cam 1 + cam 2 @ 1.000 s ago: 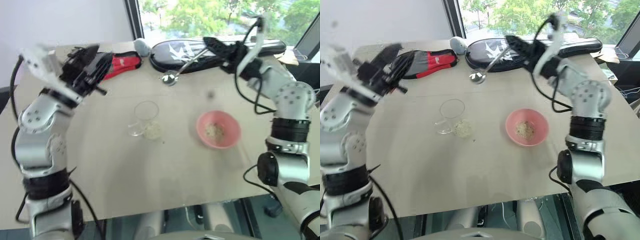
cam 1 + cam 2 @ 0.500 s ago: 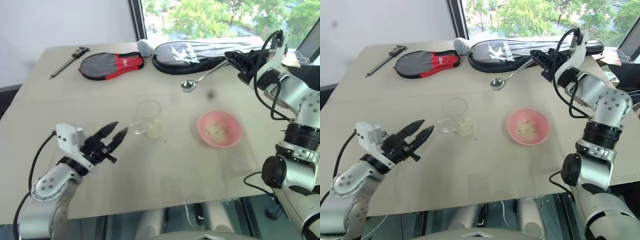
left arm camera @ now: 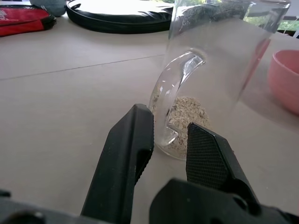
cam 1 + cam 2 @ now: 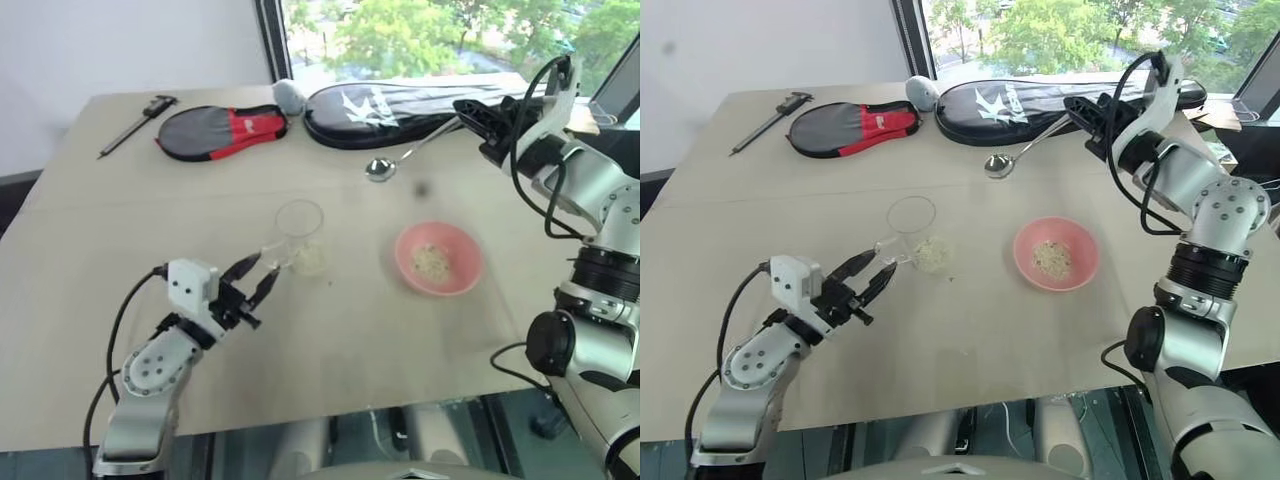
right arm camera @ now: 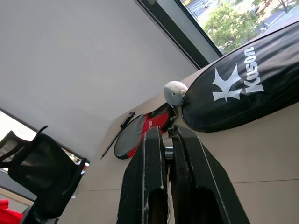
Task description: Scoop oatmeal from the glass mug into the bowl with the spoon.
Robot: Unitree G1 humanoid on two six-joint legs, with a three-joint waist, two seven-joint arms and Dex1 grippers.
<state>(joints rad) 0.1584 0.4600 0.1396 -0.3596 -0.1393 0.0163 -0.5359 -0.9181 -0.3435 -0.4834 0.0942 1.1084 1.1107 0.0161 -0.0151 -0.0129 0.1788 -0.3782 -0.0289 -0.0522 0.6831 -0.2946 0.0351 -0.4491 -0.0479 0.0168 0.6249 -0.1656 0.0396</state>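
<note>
Beige tabletop [image 4: 120,220]: left gripper [image 3: 170,135], lowered since before, is parted around the clear glass mug [image 3: 219,70] handle; right gripper [image 4: 470,108] is clamped on the shiny spoon [image 4: 400,160].

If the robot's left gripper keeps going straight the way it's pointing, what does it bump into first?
Probably the glass mug. The left gripper points right at the mug's handle, with its open fingers on either side of the handle's lower end. Whether they touch it yet is hard to tell.
</note>
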